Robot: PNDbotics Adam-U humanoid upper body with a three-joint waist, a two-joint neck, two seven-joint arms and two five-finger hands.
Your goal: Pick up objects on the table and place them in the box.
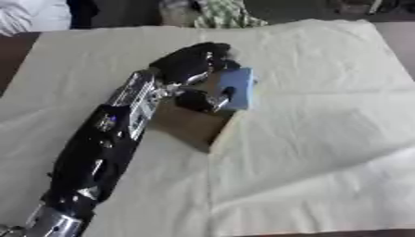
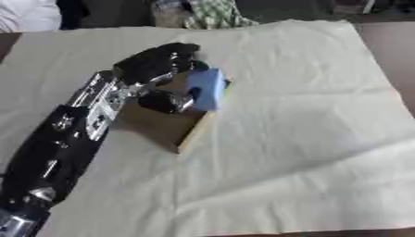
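My left hand (image 1: 188, 65) reaches in from the lower left over a brown cardboard box (image 1: 194, 125) in the middle of the table. Its fingers and thumb are curled round a light blue block (image 1: 237, 88), which hangs over the box's far right corner. The arm covers most of the box's left side, so the inside is hidden. My right hand shows in neither view.
A cream cloth (image 1: 324, 139) covers the table, wrinkled at the right and front. At the far edge lie a checked fabric (image 1: 223, 14) and something white (image 1: 32, 16) at the far left.
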